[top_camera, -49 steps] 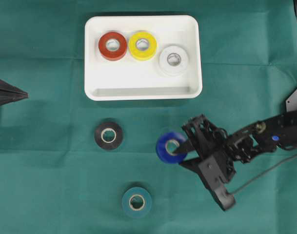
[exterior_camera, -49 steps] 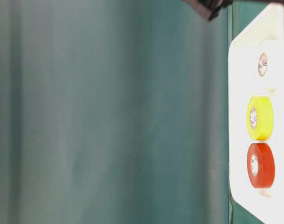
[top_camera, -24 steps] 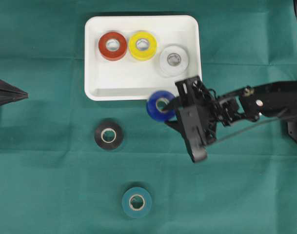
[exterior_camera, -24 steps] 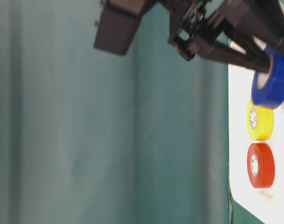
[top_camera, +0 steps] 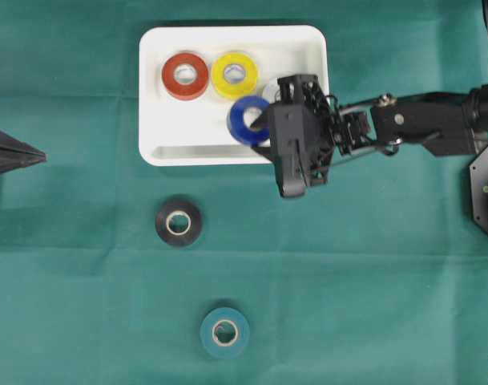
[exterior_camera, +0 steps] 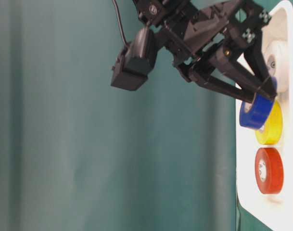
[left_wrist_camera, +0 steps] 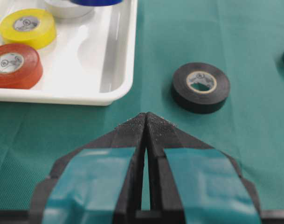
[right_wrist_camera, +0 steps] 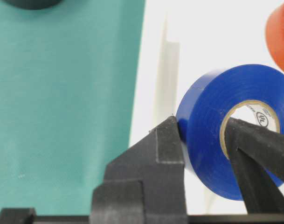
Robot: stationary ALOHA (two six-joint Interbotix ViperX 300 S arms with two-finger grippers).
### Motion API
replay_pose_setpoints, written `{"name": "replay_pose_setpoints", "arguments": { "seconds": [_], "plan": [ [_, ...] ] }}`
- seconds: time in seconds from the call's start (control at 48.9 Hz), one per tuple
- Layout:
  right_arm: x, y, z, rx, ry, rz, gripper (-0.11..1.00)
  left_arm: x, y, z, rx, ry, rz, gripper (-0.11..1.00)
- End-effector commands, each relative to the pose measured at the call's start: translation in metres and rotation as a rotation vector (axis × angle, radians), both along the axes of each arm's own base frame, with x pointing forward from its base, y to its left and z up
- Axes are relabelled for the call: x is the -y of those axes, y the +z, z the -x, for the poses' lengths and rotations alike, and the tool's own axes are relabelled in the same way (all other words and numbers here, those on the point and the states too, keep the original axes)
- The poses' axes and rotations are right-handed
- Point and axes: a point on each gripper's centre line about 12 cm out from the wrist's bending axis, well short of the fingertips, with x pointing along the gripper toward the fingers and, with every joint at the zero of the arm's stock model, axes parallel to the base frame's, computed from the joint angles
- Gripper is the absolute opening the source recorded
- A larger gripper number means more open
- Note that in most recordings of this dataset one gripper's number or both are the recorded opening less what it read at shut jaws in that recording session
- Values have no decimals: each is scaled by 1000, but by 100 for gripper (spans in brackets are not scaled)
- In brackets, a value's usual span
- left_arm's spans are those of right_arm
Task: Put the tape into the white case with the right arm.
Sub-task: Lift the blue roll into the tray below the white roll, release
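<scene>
We note the right gripper (top_camera: 264,127), two long pointed black fingers on the all-black right arm (top_camera: 420,124), pinching the wall of the blue roll of plastic tape (top_camera: 248,120): in the right wrist view one finger (right_wrist_camera: 253,154) passes through the roll's cardboard core and the other presses its outer face. The roll hangs from the fingertips, tilted, its core axis leaning but nearer upright than level, so it is not yet lying flat.

In the overhead view the blue roll sits over the interior of the shallow white rectangular plastic case (top_camera: 155,80), near the middle of the case's near side, just inside the near rim. From the table-level view we judge it lifted clear of the case floor (exterior_camera: 245,159), close above it. The move ahead, as we read it, turns on this: bare floor lies directly below and toward the case's near left corner, so a short descent and release should suffice.

Contents of the case: a red tape roll (top_camera: 185,75) and a yellow tape roll (top_camera: 234,74) side by side along the far rim, and a white tape roll (exterior_camera: 276,60) near the right rim, mostly hidden under the gripper from above. The blue roll hangs just beside the yellow one; whether they touch we cannot tell.

Outside the case, on the green cloth (top_camera: 83,281): a black tape roll (top_camera: 178,222) near the case's near rim, and a teal tape roll (top_camera: 224,331) well apart toward the cloth's near edge.

The left gripper (left_wrist_camera: 145,128), black with light-blue patches, rests at the cloth's left edge, fingers pressed together, holding nothing.
</scene>
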Motion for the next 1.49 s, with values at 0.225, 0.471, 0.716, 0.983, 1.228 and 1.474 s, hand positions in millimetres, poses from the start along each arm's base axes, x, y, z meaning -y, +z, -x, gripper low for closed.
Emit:
{"name": "replay_pose_setpoints", "arguments": {
  "seconds": [0.225,0.471,0.716,0.983,1.228,1.474],
  "plan": [
    [2,4,-12,37,3,-10,3,-1,5,-1,11,3,-2,1],
    [1,5,-12,53,13,-21,3,-1,5,-1,12,3,-2,1],
    [2,5,-12,52,11,-18,8,-1,5,-1,11,3,-1,1],
    [1,3,-11,46,11,-20,61,-1,5,-1,11,3,-1,1],
    [0,0,-2,24,6,-18,56,-1,5,-1,11,3,-1,1],
    [0,8,33,-19,-31,8,56,-1,5,-1,12,3,-1,1]
  ]
}}
